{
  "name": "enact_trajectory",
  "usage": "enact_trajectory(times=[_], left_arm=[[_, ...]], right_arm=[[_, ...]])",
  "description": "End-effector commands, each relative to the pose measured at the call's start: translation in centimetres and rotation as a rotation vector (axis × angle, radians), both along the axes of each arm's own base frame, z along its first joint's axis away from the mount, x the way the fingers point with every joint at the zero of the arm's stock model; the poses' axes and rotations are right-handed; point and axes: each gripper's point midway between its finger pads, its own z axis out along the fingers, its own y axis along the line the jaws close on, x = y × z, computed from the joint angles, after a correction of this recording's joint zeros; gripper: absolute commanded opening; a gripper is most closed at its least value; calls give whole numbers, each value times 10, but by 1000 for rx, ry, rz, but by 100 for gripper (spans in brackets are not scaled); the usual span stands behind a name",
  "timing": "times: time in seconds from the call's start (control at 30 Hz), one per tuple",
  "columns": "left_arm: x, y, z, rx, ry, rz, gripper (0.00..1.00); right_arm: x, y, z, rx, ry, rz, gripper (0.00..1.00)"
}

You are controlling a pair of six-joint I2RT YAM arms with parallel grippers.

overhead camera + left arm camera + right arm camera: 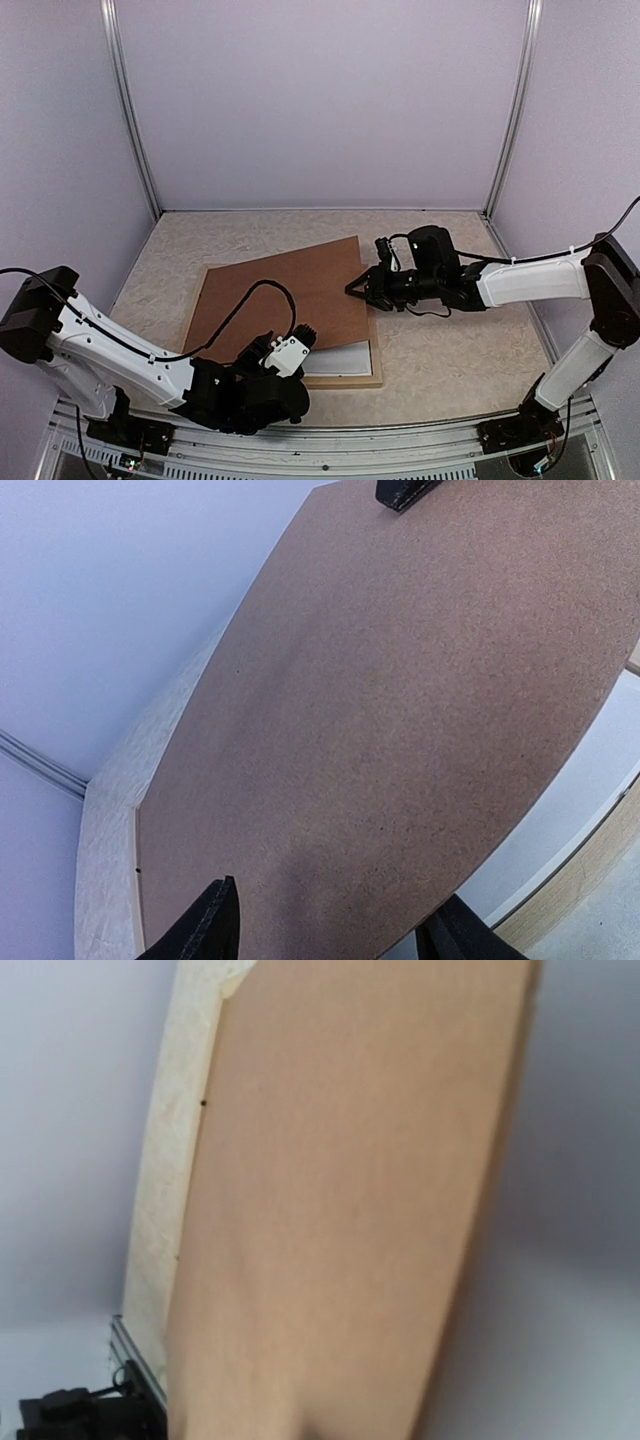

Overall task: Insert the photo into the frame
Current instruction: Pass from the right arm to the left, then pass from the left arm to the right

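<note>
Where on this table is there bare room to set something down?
Free: the wide table patch right of the frame, nearer than the right arm; the strip between the board and the back wall; a narrow strip left of the frame. Crowded: the frame's near edge at the left gripper, and the board's right edge at the right gripper.

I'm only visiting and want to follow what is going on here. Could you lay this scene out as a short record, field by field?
frame: pale wood, lying flat on the table
photo: only a white strip shows, in the frame's near right corner
brown board: lies skewed over the frame and covers most of it
left pincer: open, at the board's near edge
right pincer: at the board's right edge; whether it grips cannot be told
</note>
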Motion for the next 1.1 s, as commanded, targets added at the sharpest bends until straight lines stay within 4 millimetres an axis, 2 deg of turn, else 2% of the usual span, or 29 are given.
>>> enact_trajectory(times=[0.0,0.2,0.3,0.43,0.5,0.57,0.7,0.8,0.93,1.07], left_arm=[[1,2,0,8,-8,18,59],[-6,-1,-14,27,69,-21,65],[-11,0,-19,31,126,-47,75],[-22,-5,-21,2,220,-112,94],[-26,-8,-14,-39,253,-140,99],[-27,-11,-3,-101,286,-160,99],[-15,-8,17,-249,388,-173,99],[7,6,38,-410,468,-142,99],[42,42,57,-630,564,-27,99],[73,89,51,-736,624,144,99]], right_arm=[[6,5,9,89,0,11,21],[13,-9,17,83,-25,-18,7],[17,-16,22,76,-41,-27,0],[20,-22,25,70,-53,-28,0],[20,-24,27,73,-58,-25,0],[20,-26,31,87,-66,-22,0],[16,-27,38,141,-72,-6,0],[14,-27,38,162,-69,2,0],[13,-27,40,204,-68,5,0],[11,-26,39,248,-58,18,0]])
